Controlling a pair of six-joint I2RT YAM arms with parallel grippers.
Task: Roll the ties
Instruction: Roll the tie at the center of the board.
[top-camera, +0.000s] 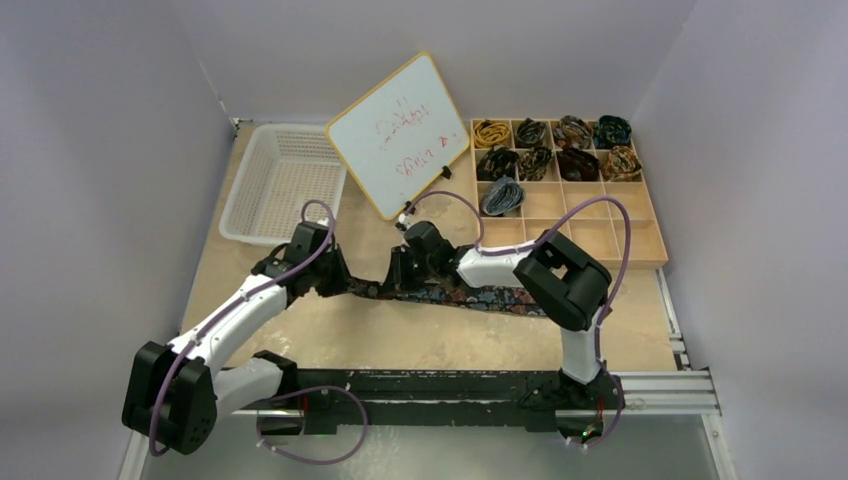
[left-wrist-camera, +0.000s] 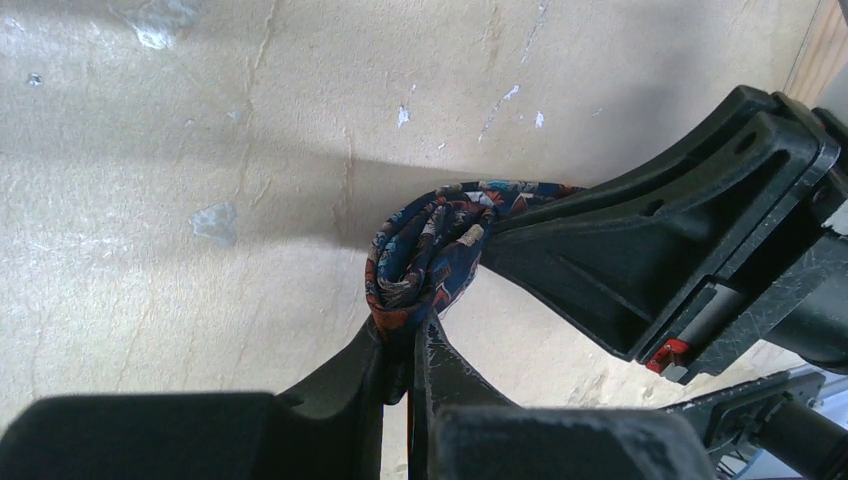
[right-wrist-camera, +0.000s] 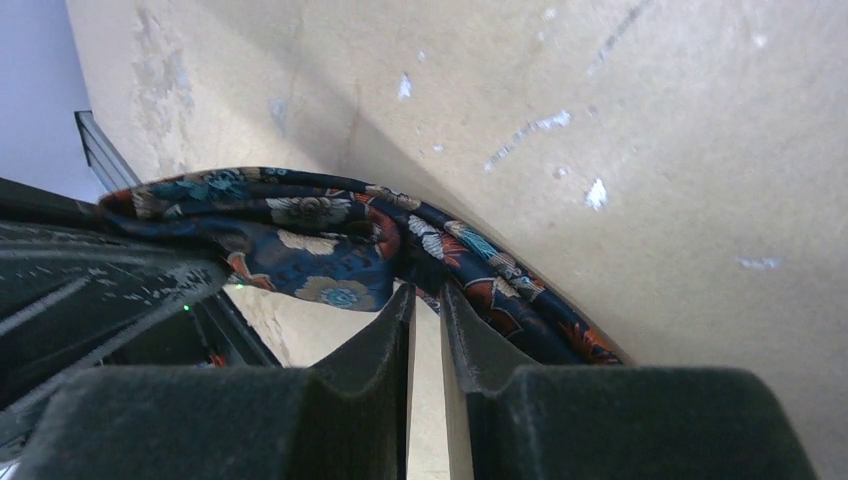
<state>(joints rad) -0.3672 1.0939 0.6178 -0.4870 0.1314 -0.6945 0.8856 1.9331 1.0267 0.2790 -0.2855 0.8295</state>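
pinching the lower edge of a small coil (left-wrist-camera: 420, 255), the left gripper (left-wrist-camera: 408, 335) is clamping its jaws almost together on the fabric, with a narrow gap showing between the fingers in the left wrist view. this coil is forming the near-left end of the navy floral tie (top-camera: 480, 298), whose unrolled length is lying flat on the table (top-camera: 420, 340) and running off to the right, as far as the right arm's elbow. the right gripper (right-wrist-camera: 425, 300) is meeting the coil from the opposite side, its jaws standing narrow with only a thin slit between them, and a fold of the patterned cloth is sitting caught at their tips while the tie is draping away on both sides in the right wrist view. both grippers are sitting low over the middle of the table, close together, tips pointing toward each other. at the back right, a wooden tray (top-camera: 640, 215) is holding nine rolled ties (top-camera: 535, 162), each in its own compartment, filling the back row, the second row and one cell of the third. a white basket (top-camera: 285, 180) is standing at the back left, and a whiteboard (top-camera: 400, 135) with red writing is leaning between the basket and the tray.
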